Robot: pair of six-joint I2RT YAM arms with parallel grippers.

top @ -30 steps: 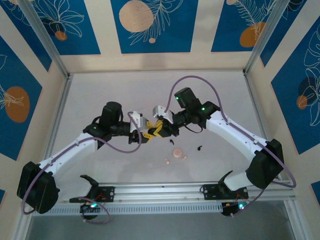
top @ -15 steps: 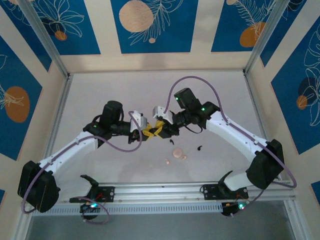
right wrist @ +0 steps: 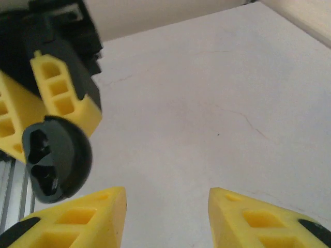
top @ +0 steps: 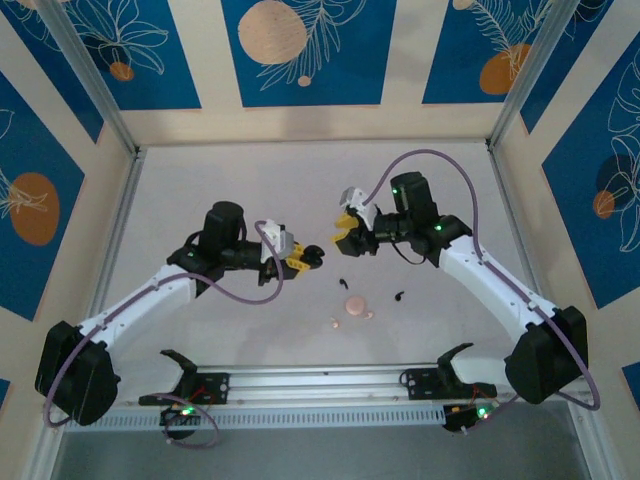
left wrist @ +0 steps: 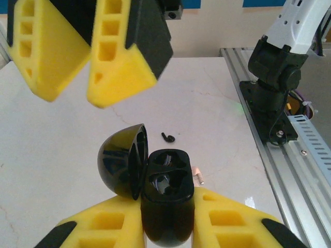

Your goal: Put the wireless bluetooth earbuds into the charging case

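Observation:
My left gripper (top: 303,260) (left wrist: 168,219) is shut on the black charging case (top: 314,257) (left wrist: 168,204), held above the table. The case's lid (left wrist: 123,166) is swung open to the left and its two wells face the left wrist camera. My right gripper (top: 345,232) (right wrist: 166,209) hangs open and empty a short way to the case's right, and its yellow fingers (left wrist: 121,57) show above the case. In the right wrist view the case (right wrist: 54,160) is at the left. Two black earbuds (top: 343,281) (top: 399,296) lie on the table; one earbud (left wrist: 168,137) is just beyond the case.
A pale pink round case (top: 355,305) lies near the front middle with two pink buds (top: 335,322) (top: 369,315) beside it; one pink bud (left wrist: 197,175) shows by the black case. The aluminium rail (top: 320,380) runs along the near edge. The right arm's base (left wrist: 271,77) stands on that rail.
The right gripper has opened, let go of the case and drawn back up and to the right. The left gripper has closed on the case and holds it alone.

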